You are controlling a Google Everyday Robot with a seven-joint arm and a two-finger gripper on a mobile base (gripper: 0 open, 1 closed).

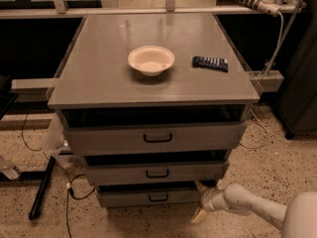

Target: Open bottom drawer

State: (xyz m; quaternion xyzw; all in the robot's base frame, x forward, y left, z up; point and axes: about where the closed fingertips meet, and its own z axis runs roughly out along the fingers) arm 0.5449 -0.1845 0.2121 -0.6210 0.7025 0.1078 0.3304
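While hanging low by the cabinet's right front corner, grasps nothing: tool (198, 201) released and spread wide, just off the right end of the bottom drawer (124, 198). Lies lowest of three grey fronts, under the middle drawer (114, 173) and the top drawer (109, 139), close above the speckled floor (277, 167). Looks stiff and flat-faced, probably on slides, likely light to moderate in pull. Offers no purchase on the smooth front. Best taken by the small black pull handle (158, 198) at centre, a thin bar with only a narrow gap behind. Calls for a shift leftward along the front, then a straight draw outward. Leaves little room beneath, with the floor close under the lower edge. Leaves open floor ahead of the cabinet for the drawer's travel. Needs care toward the left, near the cables (69, 195) and the black bar (40, 188). Needs a smooth pull too, given the bowl (151, 60) and the dark blue packet (210, 63) up on the tabletop (99, 83).
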